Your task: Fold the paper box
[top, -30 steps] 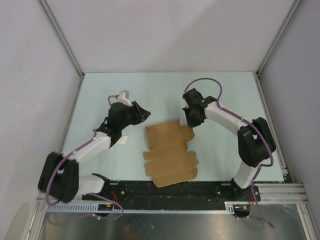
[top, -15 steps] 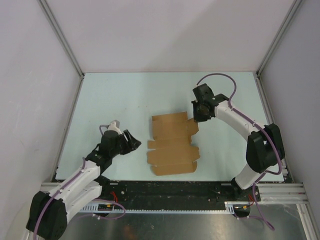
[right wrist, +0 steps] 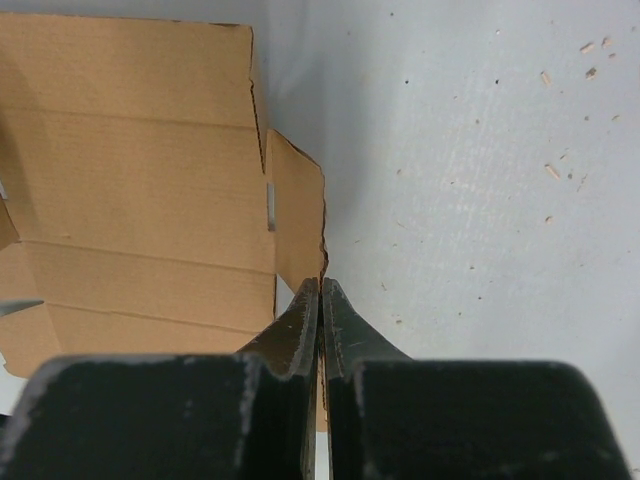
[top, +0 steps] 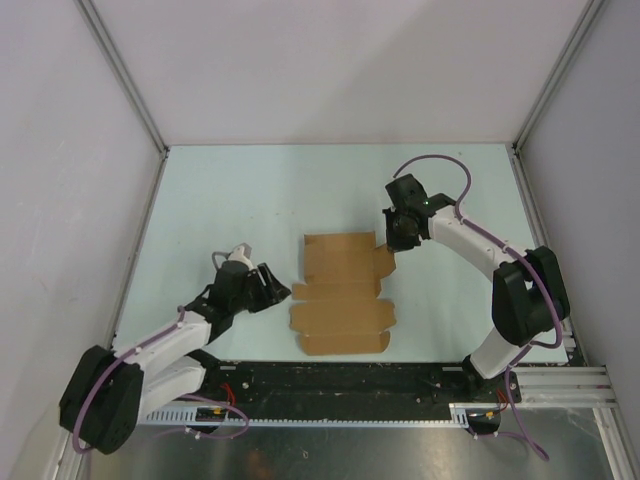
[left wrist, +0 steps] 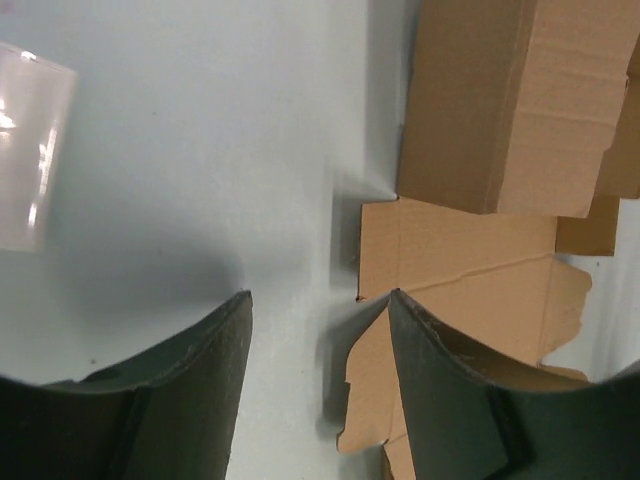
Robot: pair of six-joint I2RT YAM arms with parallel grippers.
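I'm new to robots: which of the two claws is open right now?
The left gripper: its fingers stand apart beside the paper box, while the right gripper's are pressed together.

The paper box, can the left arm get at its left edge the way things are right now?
Probably yes. The left gripper is open and sits right beside the left edge of the paper box, and nothing lies between them on the table.

Plain brown paper box (top: 345, 295), pale mint table (top: 230, 200)
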